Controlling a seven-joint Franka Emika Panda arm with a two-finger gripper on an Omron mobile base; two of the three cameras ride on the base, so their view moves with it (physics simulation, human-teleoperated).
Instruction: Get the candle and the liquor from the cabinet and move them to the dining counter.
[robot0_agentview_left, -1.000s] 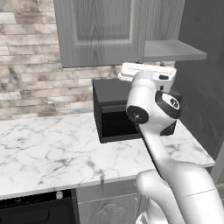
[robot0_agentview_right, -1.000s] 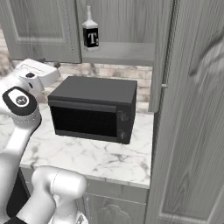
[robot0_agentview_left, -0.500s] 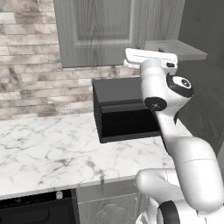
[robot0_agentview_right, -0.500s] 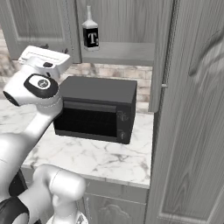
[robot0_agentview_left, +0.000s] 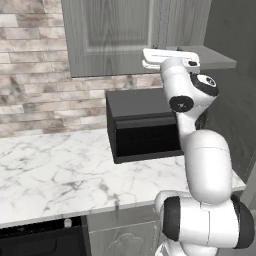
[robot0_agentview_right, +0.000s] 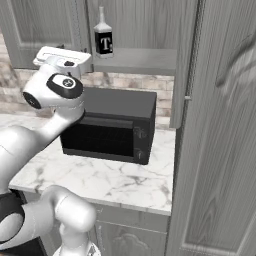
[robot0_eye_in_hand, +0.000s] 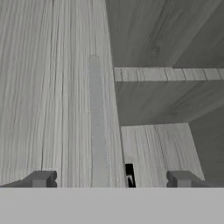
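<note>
Grey wood-grain wall cabinet: standing open above the worktop, its tall panelled door swinging out on the right side in the right base view.

Square-shouldered white liquor bottle with black label and white slim neck: standing upright on the cabinet's bottom shelf, toward that shelf's left end in the right base view.

Boxy black microwave: sitting on the white grey-veined marble worktop, against the brick wall, directly beneath the open cabinet.

White arm with two-finger tool: reaching up level with the cabinet's lower edge, its flat white hand lying roughly horizontal above the microwave. Tool fingers standing wide apart and gripping nothing; between them the hand view is facing the edge of a grey cabinet panel and the inner shelf beyond, with a small dark object partly hidden behind that edge, too little showing to identify.
</note>
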